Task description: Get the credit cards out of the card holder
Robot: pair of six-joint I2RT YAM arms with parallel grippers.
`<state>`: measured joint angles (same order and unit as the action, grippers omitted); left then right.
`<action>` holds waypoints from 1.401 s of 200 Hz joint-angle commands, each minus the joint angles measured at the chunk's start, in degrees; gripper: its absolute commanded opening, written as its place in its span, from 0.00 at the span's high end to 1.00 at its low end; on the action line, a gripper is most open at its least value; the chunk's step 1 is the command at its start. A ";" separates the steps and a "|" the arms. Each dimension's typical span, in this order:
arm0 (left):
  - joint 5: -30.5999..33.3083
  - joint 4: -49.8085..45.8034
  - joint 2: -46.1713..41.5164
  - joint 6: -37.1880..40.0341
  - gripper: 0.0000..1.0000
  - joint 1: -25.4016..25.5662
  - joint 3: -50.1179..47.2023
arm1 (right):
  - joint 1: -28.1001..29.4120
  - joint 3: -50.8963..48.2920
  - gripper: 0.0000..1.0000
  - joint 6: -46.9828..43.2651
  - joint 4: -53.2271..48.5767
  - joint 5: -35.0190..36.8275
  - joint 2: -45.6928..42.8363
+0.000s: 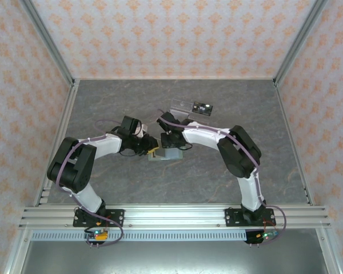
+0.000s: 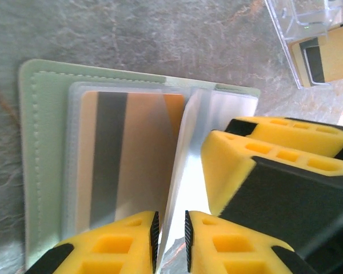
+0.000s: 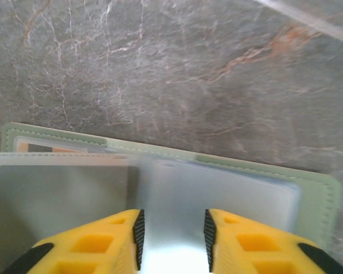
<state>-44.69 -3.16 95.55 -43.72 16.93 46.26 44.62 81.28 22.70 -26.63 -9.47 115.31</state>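
My left gripper [image 2: 171, 228] was closed down to a slit on a clear sleeve [image 2: 186, 148], which stood up on edge between the pads; I judge this was to bare the pocket beside it. There an orange card [image 2: 143, 160] with a dark stripe lay flat, not yet out. The holder [image 2: 37, 142] lay open on the table [image 3: 160, 68], midway between my arms. My right gripper [image 3: 172, 228] sat low over the holder's right half, jaws part open and holding nothing, likely to pin the holder down while the left pulled. Beyond it, a clear stand [image 2: 286, 28] already held more than one card. The table was grey marbled stone; the walls [image 1: 171, 34] around it were pale with an orange pattern.
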 commanded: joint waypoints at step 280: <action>5.16 0.16 2.69 -3.91 0.69 4.22 4.00 | -1.24 -7.28 0.76 2.50 1.07 -0.33 -7.37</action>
<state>-38.04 -4.84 96.49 -46.89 20.62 49.52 43.48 71.53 23.64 -21.96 -10.55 105.95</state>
